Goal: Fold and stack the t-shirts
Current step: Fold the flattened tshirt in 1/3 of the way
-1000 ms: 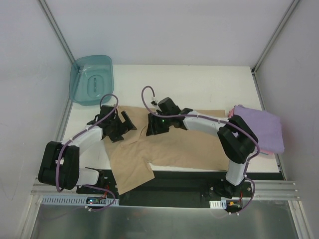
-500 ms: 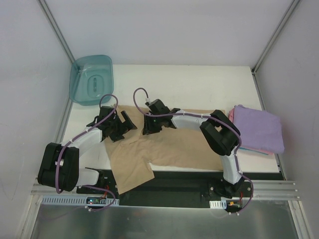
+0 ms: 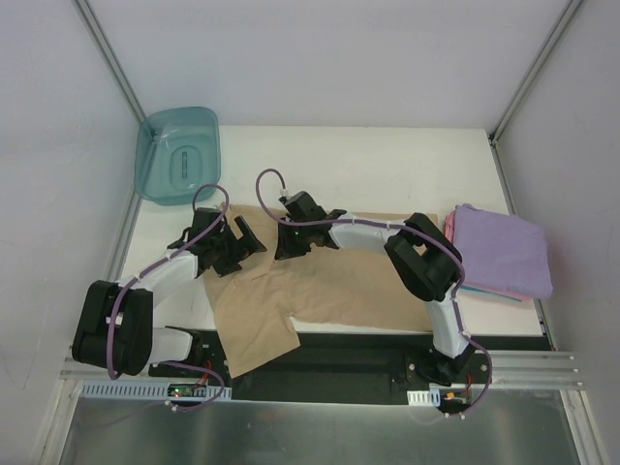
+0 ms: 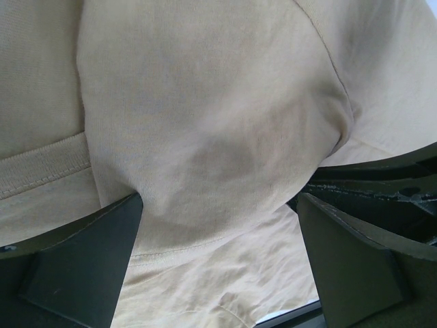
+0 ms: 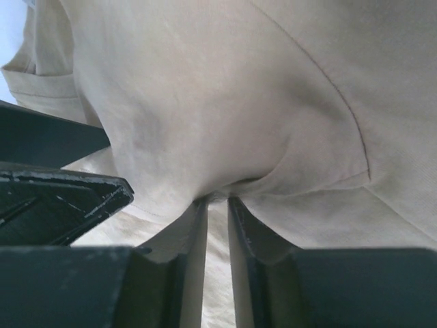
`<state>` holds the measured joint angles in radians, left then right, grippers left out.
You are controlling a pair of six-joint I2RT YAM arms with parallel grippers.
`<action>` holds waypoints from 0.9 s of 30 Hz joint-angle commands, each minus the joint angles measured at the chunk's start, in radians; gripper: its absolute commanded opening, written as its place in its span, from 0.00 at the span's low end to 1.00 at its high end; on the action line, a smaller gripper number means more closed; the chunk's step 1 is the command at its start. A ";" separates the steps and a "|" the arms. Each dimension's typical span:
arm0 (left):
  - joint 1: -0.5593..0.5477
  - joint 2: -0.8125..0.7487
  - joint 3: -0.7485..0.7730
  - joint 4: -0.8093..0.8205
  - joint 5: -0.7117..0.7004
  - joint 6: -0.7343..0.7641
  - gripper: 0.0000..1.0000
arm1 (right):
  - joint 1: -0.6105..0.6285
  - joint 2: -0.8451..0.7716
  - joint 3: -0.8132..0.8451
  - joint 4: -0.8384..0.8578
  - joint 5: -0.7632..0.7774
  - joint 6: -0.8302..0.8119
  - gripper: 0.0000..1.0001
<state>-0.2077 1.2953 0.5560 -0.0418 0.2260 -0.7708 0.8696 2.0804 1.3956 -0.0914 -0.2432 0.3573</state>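
From above: tan t-shirt (image 3: 329, 286) spread flat over the near middle of the desk (image 3: 387, 165), one sleeve drooping past the near edge. Not yet folded. At the right end, lavender t-shirt (image 3: 504, 247) folded and stacked on pink t-shirt (image 3: 506, 293), with only a thin rim of pink showing beneath. Parked there, probably, to leave room for folding. Well apart at the far-left corner, teal tub (image 3: 179, 155). Set inward at the shirt's far edge, left fingers (image 3: 250, 237) and right fingers (image 3: 288, 247), near each other. Likely so placed to lift that edge at two spots and fold it over evenly.

From the left wrist: left fingers spread wide, released, straddling a soft hump of tan cloth. Brushing it at one pad, gripping nothing. Positioned, seemingly, to take the hump in one squeeze.

From the right wrist: right fingers standing almost together, clenched on a small pinch of the tan t-shirt at the tips, creases fanning out from it. Just beside, at left, the dark bulk of the left fingers. Matching squeeze on the left probably needed before any lift. Otherwise, risk of skewing the cloth.
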 commanded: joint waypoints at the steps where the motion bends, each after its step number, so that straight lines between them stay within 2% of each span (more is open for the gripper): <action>1: 0.007 0.009 -0.044 -0.058 -0.043 0.004 0.99 | 0.006 0.009 0.046 0.024 0.007 0.026 0.15; 2: 0.007 0.007 -0.045 -0.058 -0.047 0.002 0.99 | 0.005 0.012 0.045 0.024 0.008 0.025 0.13; 4: 0.008 0.004 -0.047 -0.056 -0.050 0.002 0.99 | 0.005 0.009 0.042 0.024 0.005 0.031 0.01; 14: 0.028 -0.007 -0.059 -0.059 -0.079 0.010 0.99 | 0.005 -0.124 -0.018 -0.082 -0.001 0.013 0.01; 27: 0.045 -0.031 -0.067 -0.079 -0.082 0.028 0.99 | 0.005 -0.146 0.046 -0.424 -0.007 -0.029 0.01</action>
<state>-0.1749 1.2739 0.5335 -0.0334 0.2092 -0.7734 0.8696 1.9648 1.3914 -0.3595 -0.2504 0.3489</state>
